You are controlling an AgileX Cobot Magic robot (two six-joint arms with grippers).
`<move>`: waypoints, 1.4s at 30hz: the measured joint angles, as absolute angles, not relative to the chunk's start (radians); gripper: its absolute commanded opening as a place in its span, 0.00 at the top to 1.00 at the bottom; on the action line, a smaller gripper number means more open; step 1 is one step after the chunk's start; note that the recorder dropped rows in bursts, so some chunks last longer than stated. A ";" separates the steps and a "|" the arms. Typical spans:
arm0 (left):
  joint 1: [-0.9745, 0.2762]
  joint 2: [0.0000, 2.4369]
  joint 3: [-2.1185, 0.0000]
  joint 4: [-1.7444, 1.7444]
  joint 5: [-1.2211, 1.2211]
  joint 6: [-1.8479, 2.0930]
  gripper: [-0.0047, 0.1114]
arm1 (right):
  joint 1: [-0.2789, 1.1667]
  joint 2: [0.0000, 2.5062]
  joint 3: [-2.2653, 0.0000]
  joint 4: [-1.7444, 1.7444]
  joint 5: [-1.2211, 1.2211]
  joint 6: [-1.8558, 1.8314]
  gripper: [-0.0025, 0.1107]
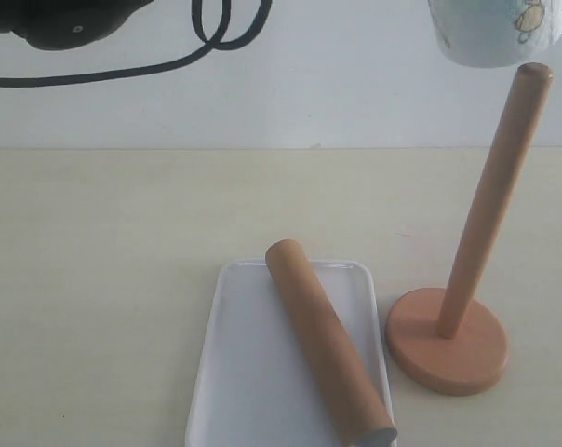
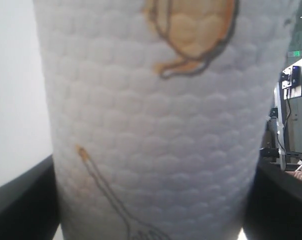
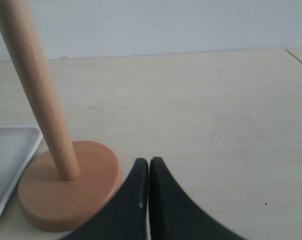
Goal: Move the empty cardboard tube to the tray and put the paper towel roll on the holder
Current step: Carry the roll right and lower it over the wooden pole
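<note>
The paper towel roll (image 1: 490,33) hangs at the top right, its lower end just above the rounded tip of the holder's post (image 1: 493,196). In the left wrist view the roll (image 2: 156,100) fills the picture, and my left gripper (image 2: 151,200) is shut on it with a dark finger (image 2: 21,200) on each side. The holder (image 1: 446,352) stands upright, right of the tray (image 1: 234,372). Diagonally in the tray lies the empty cardboard tube (image 1: 326,349). My right gripper (image 3: 149,162) is shut and empty, held back above the table.
A black arm part (image 1: 67,23) and looped cables (image 1: 216,28) hang at the top left against the white wall. The tray's corner (image 3: 11,150) lies close to the holder's base. Bare table (image 1: 95,279) spreads left of the tray.
</note>
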State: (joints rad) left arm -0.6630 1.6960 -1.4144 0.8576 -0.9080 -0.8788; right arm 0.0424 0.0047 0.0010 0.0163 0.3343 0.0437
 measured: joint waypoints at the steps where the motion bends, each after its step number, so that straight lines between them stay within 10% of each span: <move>1: -0.666 1.696 -1.414 0.852 -0.903 -0.871 0.92 | 0.042 0.005 0.001 0.016 0.334 0.044 0.98; 42: -0.707 2.059 -1.414 1.018 -0.878 -0.858 0.92 | 0.042 0.005 0.001 0.016 0.334 0.046 0.98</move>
